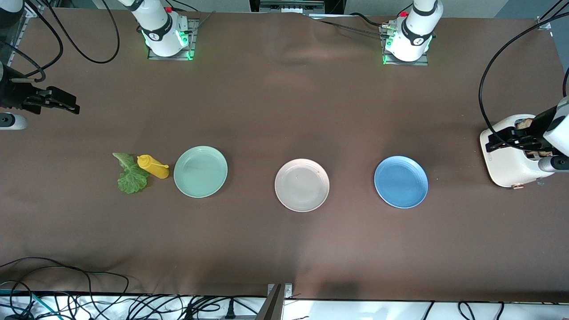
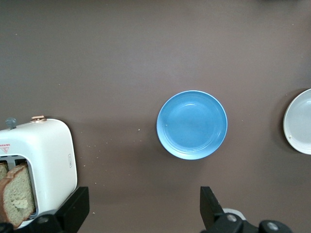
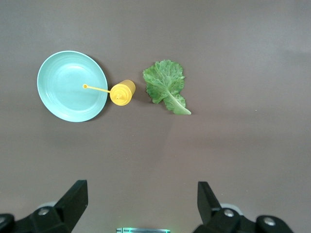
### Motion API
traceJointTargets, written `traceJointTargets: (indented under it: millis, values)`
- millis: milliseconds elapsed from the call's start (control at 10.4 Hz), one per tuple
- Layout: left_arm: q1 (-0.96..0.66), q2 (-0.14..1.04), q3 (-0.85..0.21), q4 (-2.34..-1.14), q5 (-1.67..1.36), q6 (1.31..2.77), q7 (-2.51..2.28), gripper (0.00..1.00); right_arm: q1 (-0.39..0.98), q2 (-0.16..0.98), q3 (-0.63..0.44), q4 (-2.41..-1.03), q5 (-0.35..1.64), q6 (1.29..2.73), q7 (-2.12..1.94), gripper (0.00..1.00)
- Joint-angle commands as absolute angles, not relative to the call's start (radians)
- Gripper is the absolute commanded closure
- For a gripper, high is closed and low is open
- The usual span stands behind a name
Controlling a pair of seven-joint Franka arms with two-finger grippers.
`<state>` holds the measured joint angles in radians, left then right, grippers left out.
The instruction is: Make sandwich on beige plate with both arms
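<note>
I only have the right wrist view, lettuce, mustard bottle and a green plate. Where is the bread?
Observer: Bread slices stand in a white toaster at the left arm's end of the table.
Operator: Where is the beige plate?
Observer: The beige plate sits bare between the mint-green plate and a blue plate.
Operator: Is the left arm holding anything?
Observer: No, the left pincer is open and empty, over the toaster.
</note>
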<state>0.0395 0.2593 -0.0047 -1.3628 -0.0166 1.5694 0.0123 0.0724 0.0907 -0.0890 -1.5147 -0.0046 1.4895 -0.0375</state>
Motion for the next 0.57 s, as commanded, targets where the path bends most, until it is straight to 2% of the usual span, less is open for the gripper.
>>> traceJointTargets:
  millis: [0, 479]
  values:
    - [0.038, 0.249, -0.006, -1.365, -0.020, 1.569, 0.029, 0.00, 0.074, 0.089, -0.087, -1.497, -0.006, 1.471, -0.028, 0.00]
    - [0.038, 0.249, -0.005, -1.367, -0.020, 1.568, 0.029, 0.00, 0.072, 0.086, -0.109, -1.497, -0.006, 1.468, -0.035, 0.00]
